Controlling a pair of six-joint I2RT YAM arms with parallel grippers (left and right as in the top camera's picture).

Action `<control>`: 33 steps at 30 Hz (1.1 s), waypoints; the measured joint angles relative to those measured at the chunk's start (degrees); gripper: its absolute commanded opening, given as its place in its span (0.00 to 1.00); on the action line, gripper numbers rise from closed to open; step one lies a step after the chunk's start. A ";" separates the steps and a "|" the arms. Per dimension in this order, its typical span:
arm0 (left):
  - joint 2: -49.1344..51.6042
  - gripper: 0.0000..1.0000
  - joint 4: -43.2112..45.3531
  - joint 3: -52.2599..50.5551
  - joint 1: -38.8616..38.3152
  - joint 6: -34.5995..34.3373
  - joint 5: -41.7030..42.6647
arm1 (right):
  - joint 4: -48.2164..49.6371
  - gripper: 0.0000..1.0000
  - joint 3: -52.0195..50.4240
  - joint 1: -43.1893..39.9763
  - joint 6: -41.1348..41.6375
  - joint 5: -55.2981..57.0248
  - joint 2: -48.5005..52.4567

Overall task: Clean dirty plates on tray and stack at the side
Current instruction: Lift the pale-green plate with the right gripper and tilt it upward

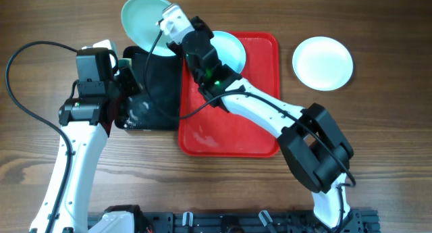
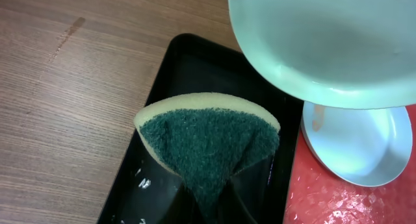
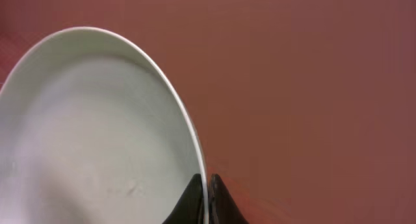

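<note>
"What do the claws hold?"
"The right gripper (image 3: 207, 188) pinches the raised aqua plate (image 1: 143, 20) by its rim, and the left gripper (image 2: 205, 201) clamps a green sponge (image 2: 208, 139) over the black tray (image 2: 195, 62)."
"Other plates?"
"A second plate (image 1: 233, 49) lies on the red tray (image 1: 229, 135); a third plate (image 1: 322, 63) sits on the table (image 1: 385, 138) beside it."

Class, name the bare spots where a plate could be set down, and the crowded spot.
Free: bare wood right of the white plate; the red tray's near half. Crowded: above the black tray, with sponge and held plate close together.
</note>
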 measured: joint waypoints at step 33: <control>0.00 0.04 -0.11 0.00 0.00 -3.02 -0.02 | 13.75 0.04 0.07 3.45 -37.38 2.25 0.00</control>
